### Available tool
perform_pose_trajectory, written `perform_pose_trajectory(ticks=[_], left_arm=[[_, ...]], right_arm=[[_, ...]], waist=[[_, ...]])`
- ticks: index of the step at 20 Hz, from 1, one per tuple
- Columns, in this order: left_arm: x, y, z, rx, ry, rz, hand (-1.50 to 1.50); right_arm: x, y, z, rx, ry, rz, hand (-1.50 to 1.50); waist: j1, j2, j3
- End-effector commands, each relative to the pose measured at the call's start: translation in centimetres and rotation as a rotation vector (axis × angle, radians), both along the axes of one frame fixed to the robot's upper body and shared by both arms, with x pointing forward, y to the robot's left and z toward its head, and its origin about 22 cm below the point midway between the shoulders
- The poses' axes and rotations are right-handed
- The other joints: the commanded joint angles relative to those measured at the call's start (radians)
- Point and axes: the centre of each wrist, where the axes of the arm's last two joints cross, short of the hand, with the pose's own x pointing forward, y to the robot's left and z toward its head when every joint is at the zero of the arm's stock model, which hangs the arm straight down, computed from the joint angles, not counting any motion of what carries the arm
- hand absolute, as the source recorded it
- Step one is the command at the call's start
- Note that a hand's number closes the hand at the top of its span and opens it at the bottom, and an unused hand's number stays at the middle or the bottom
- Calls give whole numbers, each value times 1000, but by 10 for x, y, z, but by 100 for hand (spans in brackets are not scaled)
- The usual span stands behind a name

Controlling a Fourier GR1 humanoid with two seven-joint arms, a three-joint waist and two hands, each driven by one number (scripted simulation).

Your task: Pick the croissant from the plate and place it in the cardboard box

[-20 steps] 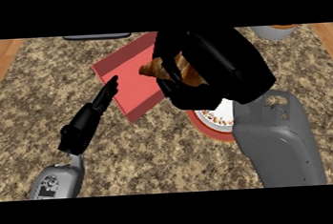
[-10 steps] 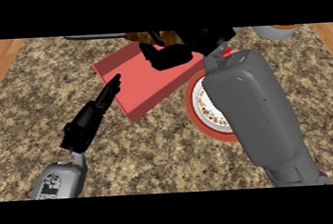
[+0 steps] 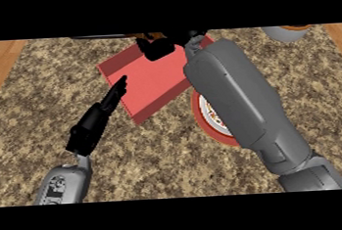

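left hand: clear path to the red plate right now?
Probably not. The left hand lies open over the counter, beside the red box. The right forearm lies across most of the red plate, leaving only its left rim showing, so a reach would likely meet that arm first.

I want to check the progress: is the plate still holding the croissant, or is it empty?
Cannot tell fully: the right forearm covers most of the plate. Its visible rim shows no croissant.

Left hand [image 3: 98, 121] flat, fingers [image 3: 119, 87] straight.
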Motion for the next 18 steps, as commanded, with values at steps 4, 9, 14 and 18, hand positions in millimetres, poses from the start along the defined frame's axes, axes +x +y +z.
perform_pose_trajectory(ticks=[4, 9, 14, 18], left_arm=[[-9, -2, 15, -6, -14, -8, 0], [0, -16, 11, 3, -26, -44, 0], [7, 4, 19, 8, -22, -35, 0], [9, -23, 13, -4, -44, -56, 0]], right_arm=[[24, -2, -41, -63, 7, -33, 150], [31, -9, -62, 30, 277, -114, -150], [37, -13, -71, 52, 324, -62, -150], [35, -33, -99, 296, 332, -39, -150]], waist=[[9, 1, 0], [46, 12, 0], [45, 14, 0], [52, 22, 1]])
